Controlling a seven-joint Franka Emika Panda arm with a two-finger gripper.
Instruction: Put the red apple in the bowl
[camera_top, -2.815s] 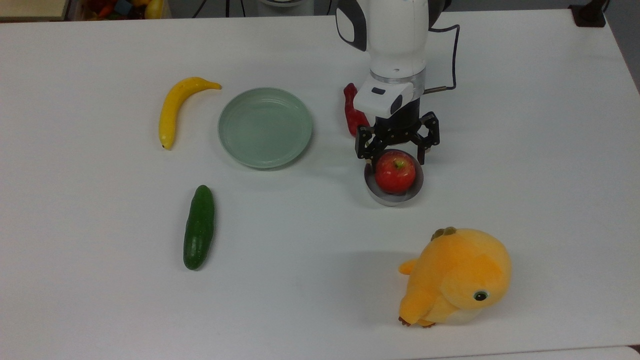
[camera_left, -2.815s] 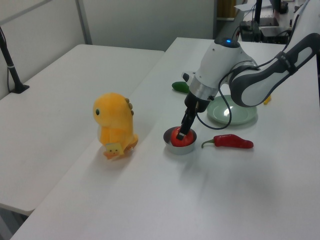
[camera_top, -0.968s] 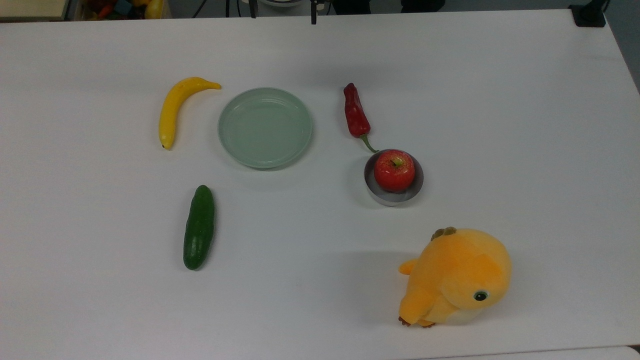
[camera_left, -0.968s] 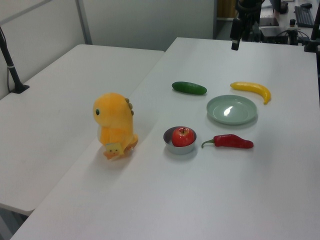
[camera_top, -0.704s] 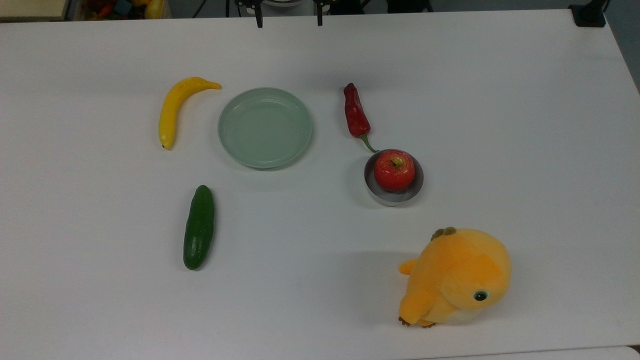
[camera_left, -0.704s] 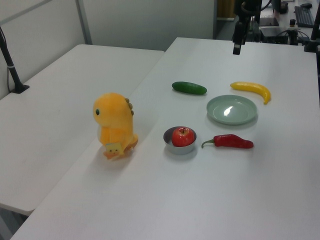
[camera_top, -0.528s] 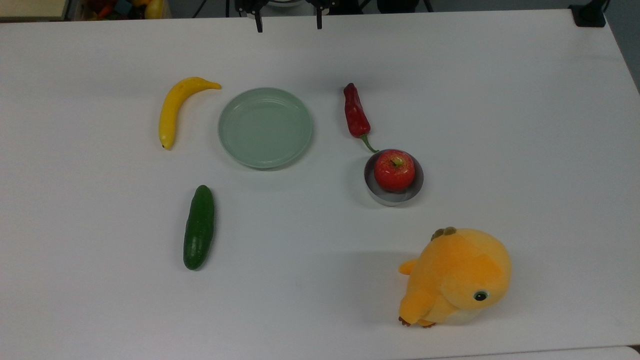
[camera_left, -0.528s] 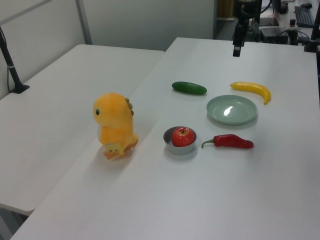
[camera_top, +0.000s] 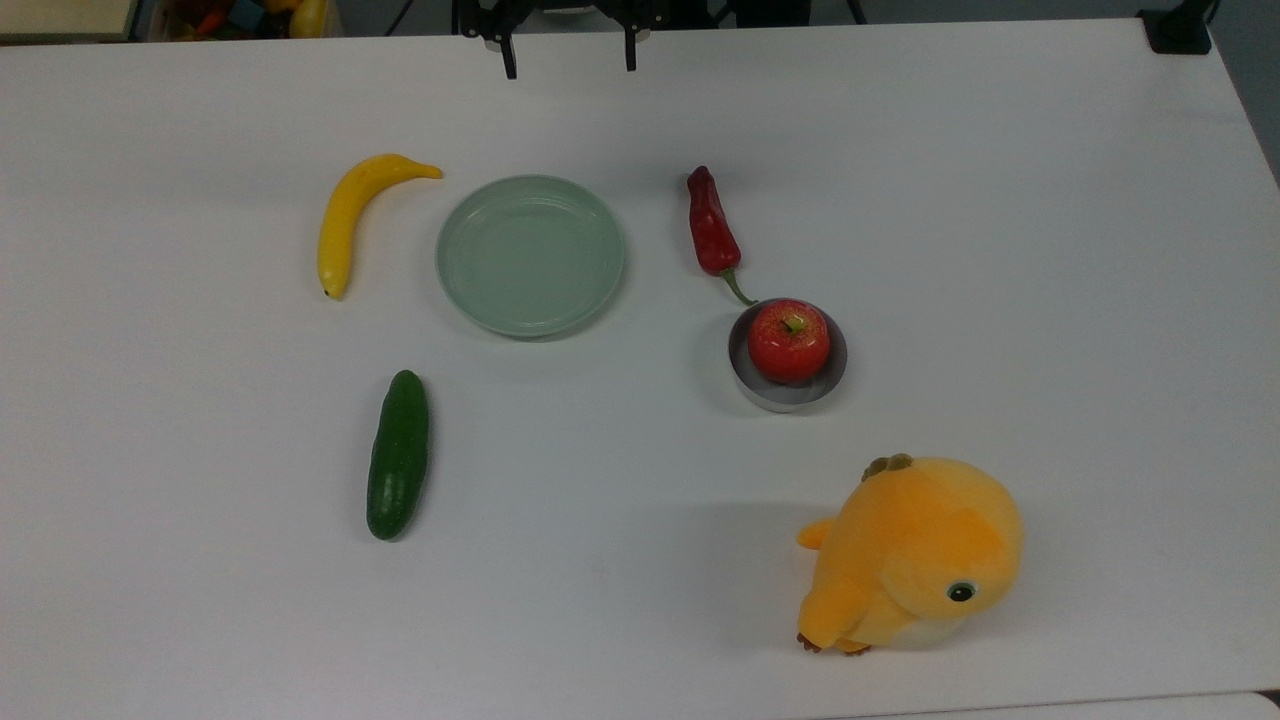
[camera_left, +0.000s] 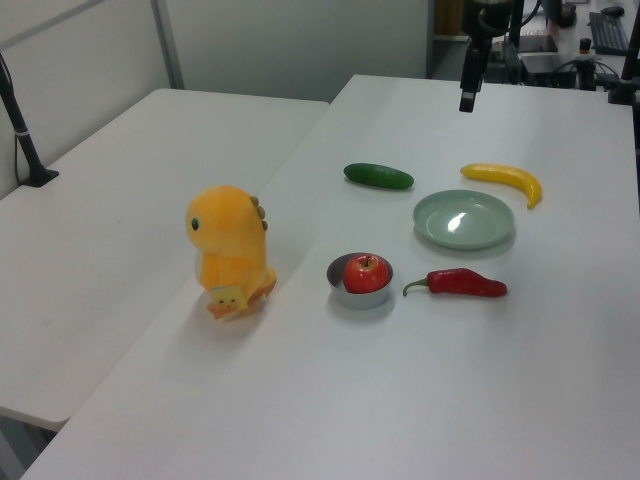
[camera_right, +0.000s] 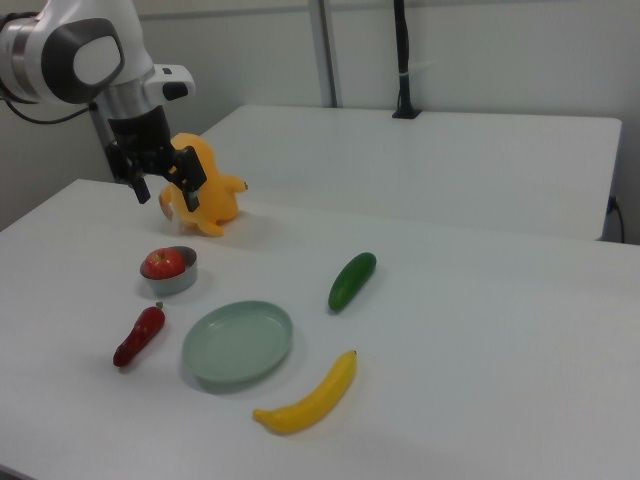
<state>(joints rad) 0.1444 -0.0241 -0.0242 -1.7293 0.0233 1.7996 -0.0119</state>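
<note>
The red apple (camera_top: 789, 340) sits inside the small grey bowl (camera_top: 790, 400), stem dimple up, right of the table's middle in the top view. The left view has the apple (camera_left: 366, 272) in the bowl (camera_left: 360, 298) beside the plush toy. In the right view the apple (camera_right: 165, 264) rests in the bowl (camera_right: 181, 283) too. My gripper (camera_top: 570, 66) is open and holds nothing, at the top view's upper edge, far from the bowl. It hangs high above the table in the left view (camera_left: 466, 100) and in the right view (camera_right: 168, 195).
A dark-red chili pepper (camera_top: 711, 225) lies just beyond the bowl, its stem touching the rim. A pale green plate (camera_top: 530, 255), a banana (camera_top: 345, 220) and a cucumber (camera_top: 398, 455) lie to the top view's left. An orange plush toy (camera_top: 915, 555) stands near the front edge.
My gripper has let go of the apple and risen away from the bowl to the table's far edge, then drifted slightly to the top view's left. The apple stays in the bowl.
</note>
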